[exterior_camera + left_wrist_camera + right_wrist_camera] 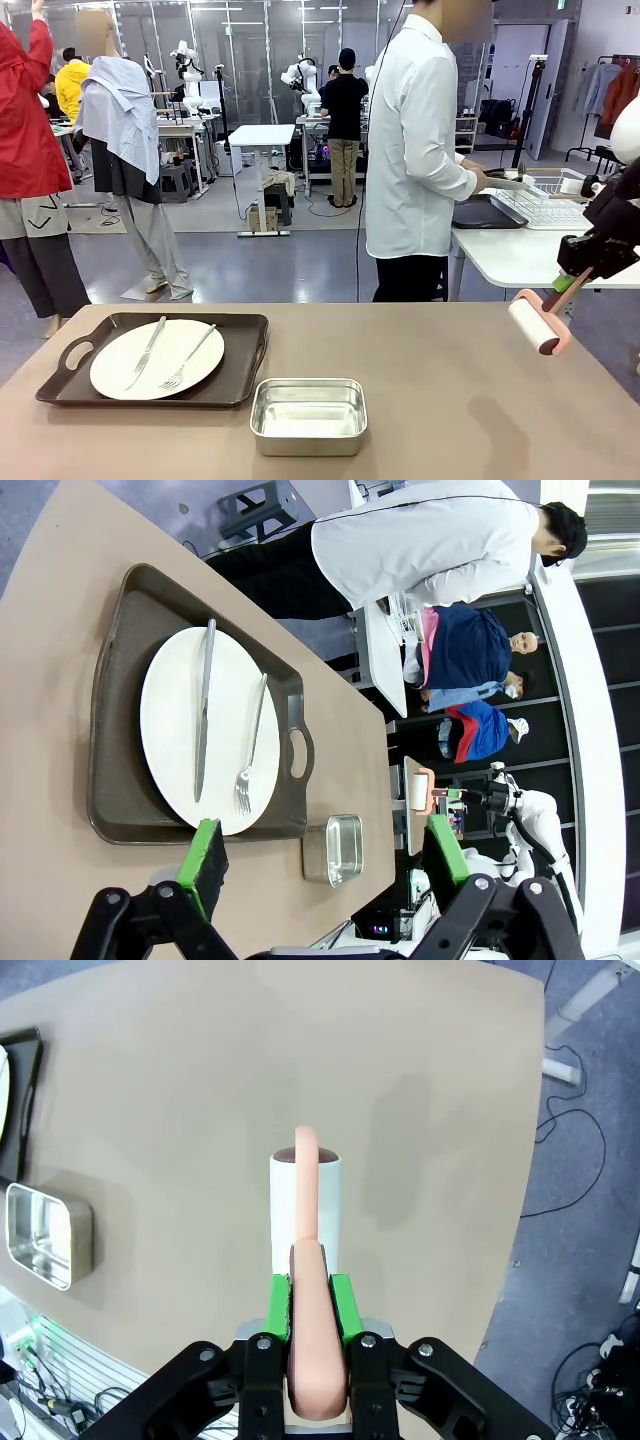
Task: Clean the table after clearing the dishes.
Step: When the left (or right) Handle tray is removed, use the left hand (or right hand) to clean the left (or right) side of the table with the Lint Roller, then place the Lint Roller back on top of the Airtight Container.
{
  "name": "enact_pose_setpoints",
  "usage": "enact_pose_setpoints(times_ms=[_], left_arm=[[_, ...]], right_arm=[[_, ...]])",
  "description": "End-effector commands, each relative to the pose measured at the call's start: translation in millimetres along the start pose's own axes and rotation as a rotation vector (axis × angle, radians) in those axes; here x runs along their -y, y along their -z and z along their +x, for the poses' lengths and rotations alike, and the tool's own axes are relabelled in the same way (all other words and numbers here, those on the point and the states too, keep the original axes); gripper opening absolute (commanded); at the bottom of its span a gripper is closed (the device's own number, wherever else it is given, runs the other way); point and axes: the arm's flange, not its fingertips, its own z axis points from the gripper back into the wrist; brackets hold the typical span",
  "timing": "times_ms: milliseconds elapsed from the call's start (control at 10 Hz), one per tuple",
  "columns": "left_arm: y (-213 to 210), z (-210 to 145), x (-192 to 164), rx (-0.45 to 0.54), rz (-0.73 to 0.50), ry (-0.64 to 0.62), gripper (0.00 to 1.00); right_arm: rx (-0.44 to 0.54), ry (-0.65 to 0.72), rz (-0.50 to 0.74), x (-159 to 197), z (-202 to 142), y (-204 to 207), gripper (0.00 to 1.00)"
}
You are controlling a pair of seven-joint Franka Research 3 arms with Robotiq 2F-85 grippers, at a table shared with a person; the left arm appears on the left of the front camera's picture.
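A dark tray (245,350) sat at the left of the tabletop (450,400), carrying one white plate (115,372) with a knife (147,352) and a fork (190,358) lying across it. Just right of the tray stood a steel pan (305,440) — its bottom bare. Beyond the far edge a person (415,150) faced a white table (520,255) bearing a wire rack (545,205). The right end effector (310,1295) was clenched on the pink handle of a lint roller (535,325), raised above the tabletop's right side — its shadow fell apart from it. The left end effector (320,825) hung released, pads wide apart, touching nothing, with tray and pan ahead of it.
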Motion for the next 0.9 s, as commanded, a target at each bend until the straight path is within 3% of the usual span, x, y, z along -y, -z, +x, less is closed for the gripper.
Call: enact_pose_setpoints(times_ms=[0, 800], left_arm=[[-3.0, 1.2, 0.6, 0.003, -0.016, 0.005, 1.00], [-3.0, 1.2, 0.6, 0.003, -0.016, 0.005, 1.00]], right_arm=[[0.011, -0.003, 0.001, -2.6, 1.6, -1.2, 0.21], [0.011, -0.003, 0.001, -2.6, 1.6, -1.2, 0.21]])
